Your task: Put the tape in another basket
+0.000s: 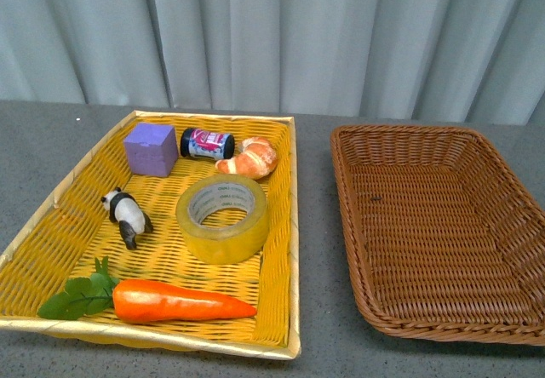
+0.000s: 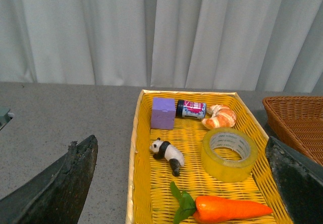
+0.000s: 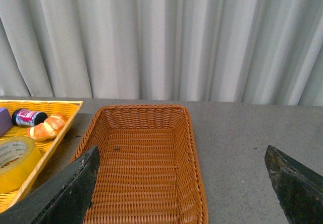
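The tape (image 1: 223, 218) is lying flat, core hole upward, inside the yellow tray (image 1: 294, 225), which is sitting on the left part of the grey counter (image 1: 315, 310). Within that tray the roll is resting against the side facing the counter's right edge, about midway between the far and near edges. The basket (image 1: 349, 182) is standing apart from the tray on the right part of the counter, with a strip of bare counter between them.

Sharing the tray, a purple cube (image 1: 150, 148), a small dark bottle (image 1: 207, 144) lying on its side and a croissant (image 1: 249, 158) are lining up toward the counter's far edge. A toy panda (image 1: 126, 216) is lying left of the tape, and a carrot (image 1: 179, 301) is stretching along the near side.

The left gripper (image 2: 179, 142) is held level in front of the tray with its fingers spread wide and holding nothing. The right gripper (image 3: 181, 151) is held level in front of the basket, likewise spread wide and holding nothing. Neither arm is showing in the front view.
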Controlling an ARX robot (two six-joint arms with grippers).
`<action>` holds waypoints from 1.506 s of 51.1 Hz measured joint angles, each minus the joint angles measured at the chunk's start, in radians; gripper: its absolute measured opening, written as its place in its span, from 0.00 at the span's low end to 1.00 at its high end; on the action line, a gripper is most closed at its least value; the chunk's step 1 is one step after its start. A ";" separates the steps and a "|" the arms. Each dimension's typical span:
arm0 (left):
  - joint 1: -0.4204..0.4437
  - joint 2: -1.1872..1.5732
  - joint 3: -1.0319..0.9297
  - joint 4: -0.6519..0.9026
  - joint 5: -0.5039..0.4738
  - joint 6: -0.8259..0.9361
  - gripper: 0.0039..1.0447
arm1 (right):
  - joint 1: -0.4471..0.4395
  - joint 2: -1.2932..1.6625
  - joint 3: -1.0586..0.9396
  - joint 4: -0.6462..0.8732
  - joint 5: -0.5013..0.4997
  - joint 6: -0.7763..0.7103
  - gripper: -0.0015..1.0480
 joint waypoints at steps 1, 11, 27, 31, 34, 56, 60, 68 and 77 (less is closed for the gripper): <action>0.000 0.000 0.000 0.000 0.000 0.000 0.94 | 0.000 0.000 0.000 0.000 0.000 0.000 0.91; 0.000 0.000 0.000 0.000 0.000 0.000 0.94 | 0.000 0.000 0.000 0.000 0.000 0.000 0.91; 0.000 0.000 0.000 0.000 0.000 0.000 0.94 | 0.000 0.000 0.000 0.000 0.000 0.000 0.91; 0.000 0.000 0.000 0.000 0.000 0.000 0.94 | 0.000 0.000 0.000 0.000 0.000 0.000 0.91; 0.000 0.000 0.000 0.000 0.000 0.000 0.94 | 0.000 0.000 0.000 0.000 0.000 0.000 0.91; 0.000 0.000 0.000 0.000 0.000 0.000 0.94 | 0.000 0.000 0.000 0.000 0.000 0.000 0.91; 0.000 0.000 0.000 0.000 0.000 0.000 0.94 | 0.000 0.000 0.000 0.000 0.000 0.000 0.91; 0.000 0.000 0.000 0.000 0.000 0.000 0.94 | 0.000 0.000 0.000 0.000 0.000 0.000 0.91; 0.000 0.000 0.000 0.000 0.000 0.000 0.94 | 0.000 0.000 0.000 0.000 0.000 0.000 0.91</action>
